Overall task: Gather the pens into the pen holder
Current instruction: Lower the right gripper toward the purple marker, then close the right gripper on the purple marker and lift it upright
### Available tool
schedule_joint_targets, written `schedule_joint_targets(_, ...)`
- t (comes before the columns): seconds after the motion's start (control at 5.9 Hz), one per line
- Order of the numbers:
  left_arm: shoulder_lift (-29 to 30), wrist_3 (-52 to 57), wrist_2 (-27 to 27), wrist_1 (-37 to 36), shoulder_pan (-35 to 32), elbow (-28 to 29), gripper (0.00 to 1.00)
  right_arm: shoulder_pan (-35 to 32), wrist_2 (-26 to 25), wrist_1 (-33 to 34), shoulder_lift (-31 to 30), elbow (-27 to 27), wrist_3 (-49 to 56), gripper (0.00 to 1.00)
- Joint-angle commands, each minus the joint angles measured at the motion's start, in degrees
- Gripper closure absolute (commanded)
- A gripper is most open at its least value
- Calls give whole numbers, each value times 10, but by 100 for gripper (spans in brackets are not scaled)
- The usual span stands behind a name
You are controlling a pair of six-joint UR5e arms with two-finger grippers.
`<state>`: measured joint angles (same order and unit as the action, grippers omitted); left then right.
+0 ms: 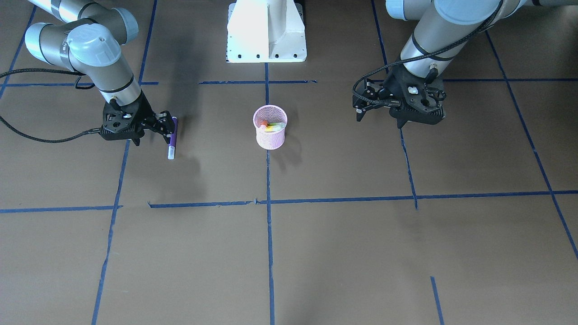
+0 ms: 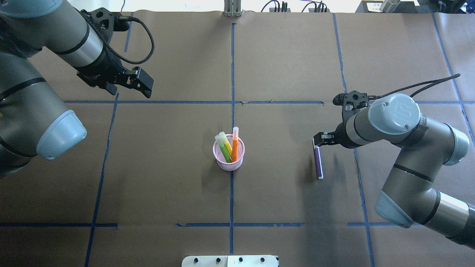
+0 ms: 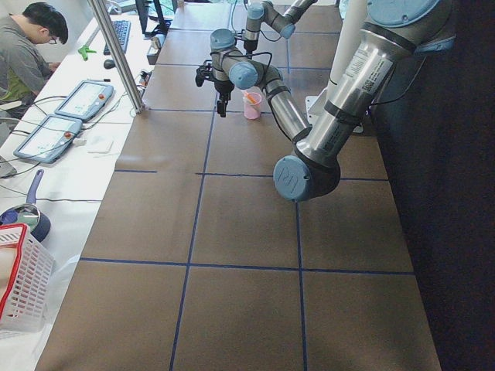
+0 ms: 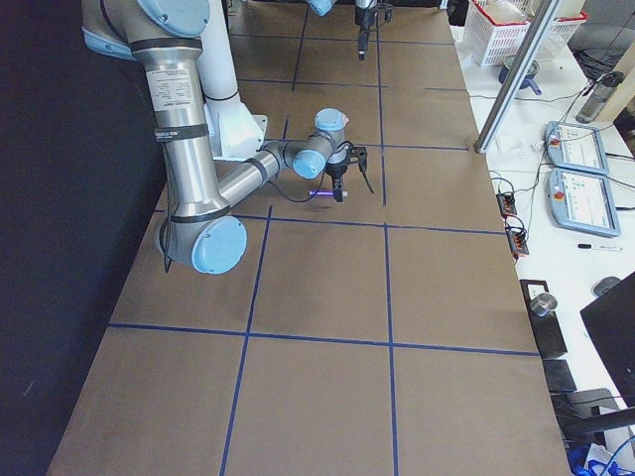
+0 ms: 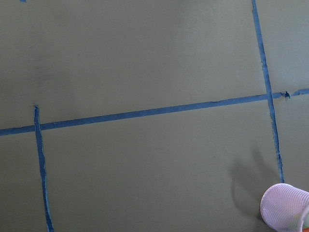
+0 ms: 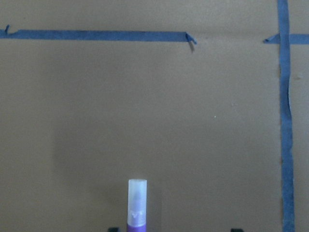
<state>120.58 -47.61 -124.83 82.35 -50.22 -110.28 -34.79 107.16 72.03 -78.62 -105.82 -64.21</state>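
Note:
The pink mesh pen holder [image 2: 228,162] stands upright at the table's middle, also in the front view [image 1: 270,136] and at the corner of the left wrist view [image 5: 282,210]. An orange pen [image 2: 235,145] and two green-yellow pens [image 2: 223,147] stand inside it. My right gripper [image 2: 318,144] is open above the purple pen [image 2: 318,163] at its dark end. The pen lies roughly level, on the table to the holder's right, its pale cap [image 6: 136,195] pointing away. My left gripper [image 2: 145,86] hangs open and empty over the far left of the table.
Blue tape lines [image 2: 232,74] grid the brown table. The white robot base [image 1: 266,36] sits at the near edge. Beyond the far edge a side bench holds tablets [image 3: 73,108] and a white basket [image 3: 19,286], and an operator [image 3: 31,46] sits there. A metal pole [image 3: 116,54] stands at the table's edge.

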Motion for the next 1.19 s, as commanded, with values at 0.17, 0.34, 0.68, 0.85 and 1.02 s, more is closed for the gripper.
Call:
schedule_joint_targets(0.17,-1,0,0,0,0,1,0,31,-1,-5,11,6,-12,33)
schedule_joint_targets(0.34,-2,0,0,0,0,2,0,35,-1,-5,27,27,-11,34)
schedule_joint_targets(0.68,-3,-1,1,0,1,2,0,31,0,-4,42,47,-11,45)
schedule_joint_targets(0.85,-3,-3,0,0,1,1,0,25,0,-4,37,46,-9,49)
schedule_joint_targets(1.02,-3,-4,1,0,1,1,0,24,0,-4,35,47,-7,50)
